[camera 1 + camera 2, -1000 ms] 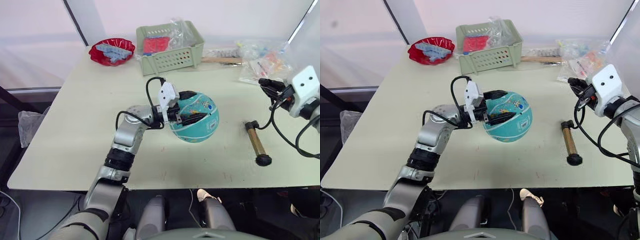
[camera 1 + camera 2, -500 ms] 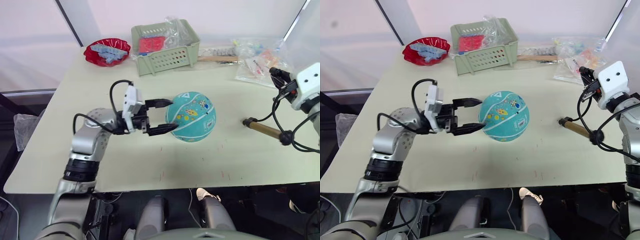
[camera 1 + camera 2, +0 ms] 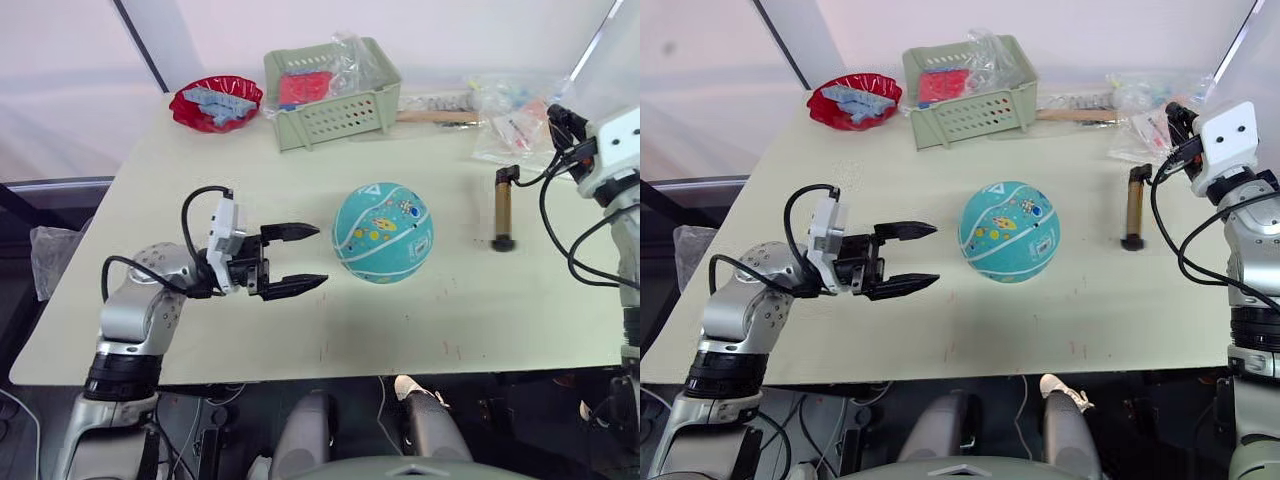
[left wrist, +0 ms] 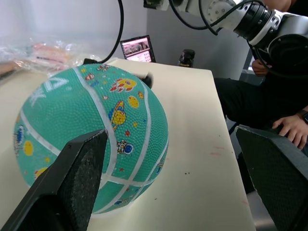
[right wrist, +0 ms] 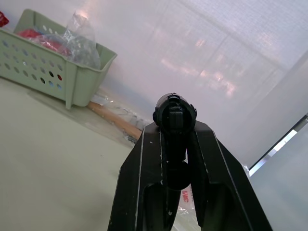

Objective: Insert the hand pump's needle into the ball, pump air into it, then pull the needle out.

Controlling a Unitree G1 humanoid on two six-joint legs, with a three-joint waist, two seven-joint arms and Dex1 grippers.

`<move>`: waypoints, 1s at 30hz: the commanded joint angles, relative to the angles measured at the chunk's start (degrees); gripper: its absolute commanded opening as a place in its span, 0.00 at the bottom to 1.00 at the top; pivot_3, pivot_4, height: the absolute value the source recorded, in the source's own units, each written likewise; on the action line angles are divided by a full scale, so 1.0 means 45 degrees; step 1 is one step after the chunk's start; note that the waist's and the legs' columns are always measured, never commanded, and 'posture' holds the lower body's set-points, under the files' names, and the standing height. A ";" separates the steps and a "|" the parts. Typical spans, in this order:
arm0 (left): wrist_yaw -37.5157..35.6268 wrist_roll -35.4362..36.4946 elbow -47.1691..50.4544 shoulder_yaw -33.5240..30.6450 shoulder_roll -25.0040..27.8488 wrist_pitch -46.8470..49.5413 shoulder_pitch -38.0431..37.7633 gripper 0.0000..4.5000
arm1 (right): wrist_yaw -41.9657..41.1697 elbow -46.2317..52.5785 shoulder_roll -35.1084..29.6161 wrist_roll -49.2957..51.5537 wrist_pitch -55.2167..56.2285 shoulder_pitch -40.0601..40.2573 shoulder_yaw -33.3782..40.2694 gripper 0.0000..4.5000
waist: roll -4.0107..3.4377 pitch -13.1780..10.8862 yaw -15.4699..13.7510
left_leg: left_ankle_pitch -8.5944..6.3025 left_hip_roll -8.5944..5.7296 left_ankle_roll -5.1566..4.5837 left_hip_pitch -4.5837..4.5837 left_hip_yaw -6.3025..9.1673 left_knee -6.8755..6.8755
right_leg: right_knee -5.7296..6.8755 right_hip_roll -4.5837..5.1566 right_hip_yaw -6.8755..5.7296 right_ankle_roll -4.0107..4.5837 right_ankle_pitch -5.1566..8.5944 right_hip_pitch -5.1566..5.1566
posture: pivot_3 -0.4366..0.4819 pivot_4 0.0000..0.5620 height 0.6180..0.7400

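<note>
The teal ball (image 3: 382, 232) with white stripes rests mid-table, free of both grippers. My left gripper (image 3: 320, 256) hangs open a short way to the ball's left, fingers pointing at it; the left wrist view has the ball (image 4: 91, 144) close ahead between the wide-apart fingers (image 4: 72, 187). The brass hand pump (image 3: 503, 208) lies on the table right of the ball, its black hose running up to my right gripper (image 3: 1180, 112) at the far right. That gripper (image 5: 175, 126) is shut on the hose's black end fitting (image 5: 174, 109). The needle itself is too small to make out.
A green basket (image 3: 335, 95) with bagged items and a red bowl (image 3: 215, 103) stand at the table's back. Plastic bags (image 3: 505, 125) and a wooden stick (image 3: 440, 118) lie at the back right. A person's hand (image 4: 291, 130) rests beyond the table's edge.
My left gripper drew back from the ball to the left, staying open. The right gripper moved further back, and the pump was dragged along and swung round.
</note>
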State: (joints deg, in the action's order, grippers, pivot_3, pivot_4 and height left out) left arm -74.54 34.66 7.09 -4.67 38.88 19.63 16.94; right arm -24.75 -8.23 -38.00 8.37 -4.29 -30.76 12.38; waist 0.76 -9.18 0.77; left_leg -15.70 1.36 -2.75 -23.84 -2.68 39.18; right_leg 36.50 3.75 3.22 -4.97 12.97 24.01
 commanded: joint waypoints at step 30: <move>-0.0309 -0.0046 -0.0236 -0.0885 0.0503 -0.1366 -0.2026 1.00 | -0.2784 0.4404 -0.0035 0.1493 0.1066 0.8576 0.0802 0.38 | -0.0002 0.0000 0.0005 | 0.0021 0.0005 0.0032 0.0051 0.0016 0.0022 | 0.0049 -0.0010 0.0004 0.0041 0.0023 -0.0035 | 0.48 0.27 0.97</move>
State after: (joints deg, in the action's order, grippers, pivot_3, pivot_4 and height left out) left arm -75.17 34.43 5.76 -7.29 40.35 14.90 8.14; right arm -35.53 8.74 -36.99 12.89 1.76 6.97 13.67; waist 0.75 -9.18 0.79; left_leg -15.60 1.38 -2.61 -23.61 -2.61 39.28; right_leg 36.72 3.70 3.24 -4.79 13.07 23.85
